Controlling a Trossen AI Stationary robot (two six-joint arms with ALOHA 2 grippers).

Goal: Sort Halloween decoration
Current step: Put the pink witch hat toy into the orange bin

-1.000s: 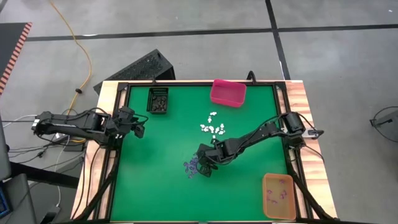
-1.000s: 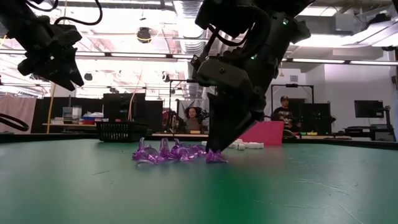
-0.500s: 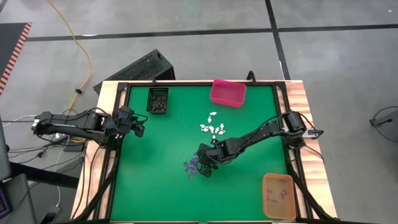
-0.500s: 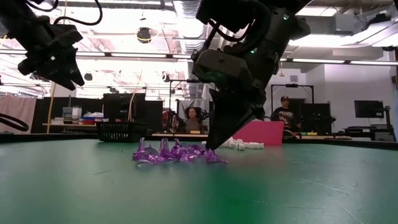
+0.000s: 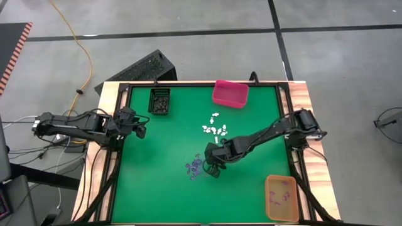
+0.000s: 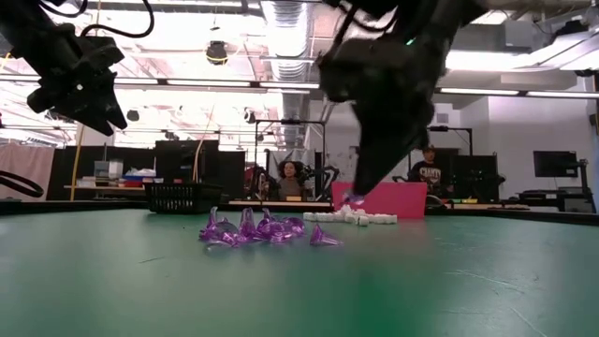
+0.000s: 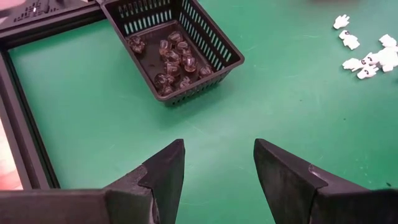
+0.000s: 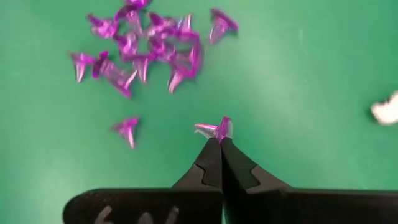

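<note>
1. Far left: left end effector (image 5: 142, 130) hovering over the left edge of the green desk (image 5: 163, 188), fingers (image 7: 163, 171) partly open, holding nothing; waiting.
2. Just ahead of it, near the back-left corner: black bin (image 5: 159, 101) with dark trinkets (image 7: 168, 59) already inside.
3. Middle of the desk: pile of purple trinkets (image 5: 196, 167) lying loose, with a few strays beside it in the right wrist view.
4. Beside that pile, on its right: right end effector (image 5: 214, 168) raised off the surface, fingers pinched fully together on one purple trinket (image 8: 217, 129) at the very tips; in the low view, that piece hangs clear above the desk.
5. Behind it: cluster of white trinkets (image 5: 214, 127), unsorted, and beyond them the pink bin (image 5: 230, 93) at the back edge.
6. Front right corner: orange bin (image 5: 281, 198) with several purple pieces already in it.
7. Step in hand, by the look of it: carrying a picked purple piece off for sorting. Likely calls for a swing right and toward the front, stopping over the orange bin, then opening to drop; grip is only at the fingertips, so a smooth carry seems wise.
</note>
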